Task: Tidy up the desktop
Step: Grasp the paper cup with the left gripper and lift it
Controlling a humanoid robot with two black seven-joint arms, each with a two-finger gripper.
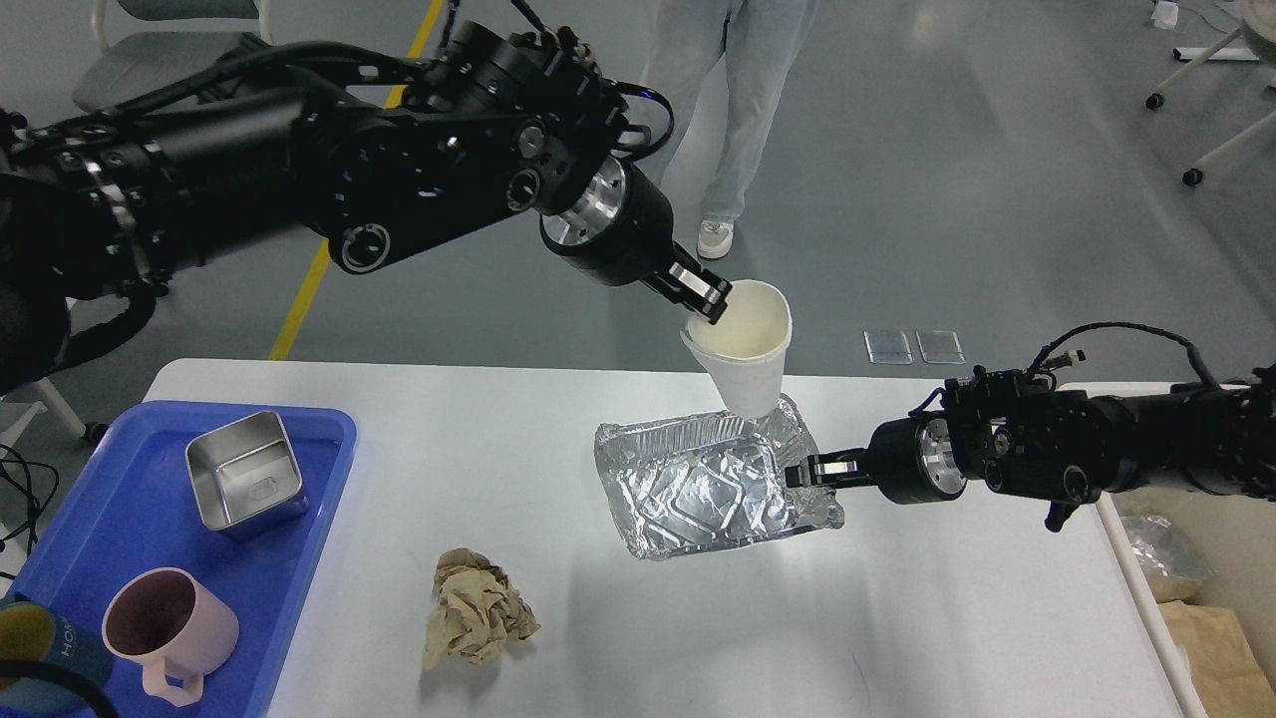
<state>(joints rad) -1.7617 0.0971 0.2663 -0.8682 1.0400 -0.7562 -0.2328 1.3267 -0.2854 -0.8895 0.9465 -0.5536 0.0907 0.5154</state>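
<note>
The white desk (897, 638) fills the foreground, with a foil tray (708, 489) near its middle. Best to keep the paper cup (748, 359) level above that tray. The left tool (706, 296) is clamped on the cup's rim; the right tool (809, 471) pinches the tray's right edge. Crumpled paper (474, 610) lies left of the tray.

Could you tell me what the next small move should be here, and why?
Probably lower the paper cup, pinched at its rim by the left gripper, into the foil tray that the right gripper grips at its edge, since the cup hangs just above it.
</note>
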